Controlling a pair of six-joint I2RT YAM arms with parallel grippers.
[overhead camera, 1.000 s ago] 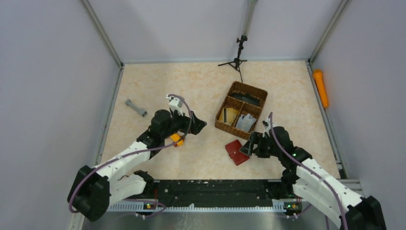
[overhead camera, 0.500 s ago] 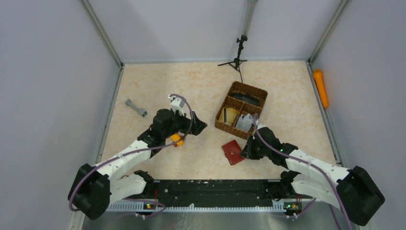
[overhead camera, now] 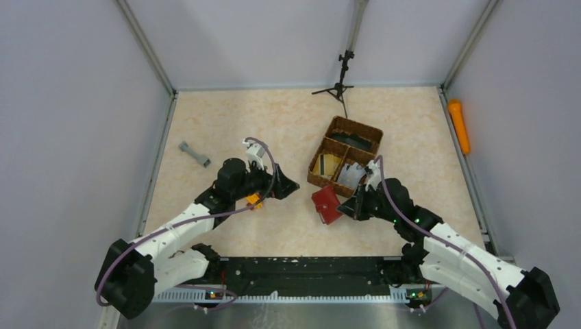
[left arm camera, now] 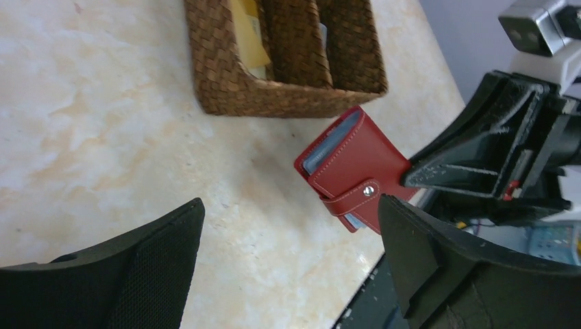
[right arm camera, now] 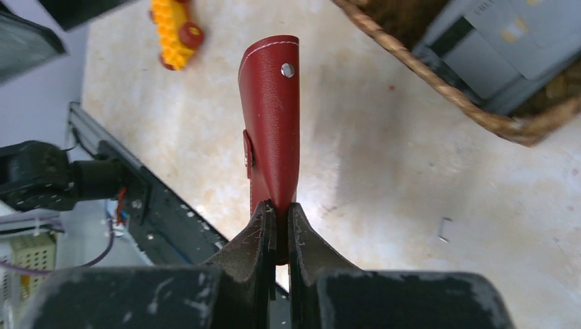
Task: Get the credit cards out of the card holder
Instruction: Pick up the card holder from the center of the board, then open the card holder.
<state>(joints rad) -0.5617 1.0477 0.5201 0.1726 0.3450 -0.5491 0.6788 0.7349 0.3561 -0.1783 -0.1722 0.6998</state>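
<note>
Card holder [overhead camera: 326, 204] is closed with its snap tab fastened, and grey credit cards [left arm camera: 331, 141] show at its open edge. It hangs over the counter [overhead camera: 274, 123], just off the wicker basket's [overhead camera: 320, 182] near corner. Right fingers [right arm camera: 257, 240] are clamped on its edge. Left fingers [left arm camera: 151, 260] are spread apart, left of the basket, holding nothing.

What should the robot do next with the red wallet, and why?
Probably move the left end effector toward the holder and grip its tab. The right end effector pinches one edge of the holder, the tab is snapped shut, and the left one is open, facing it.
</note>
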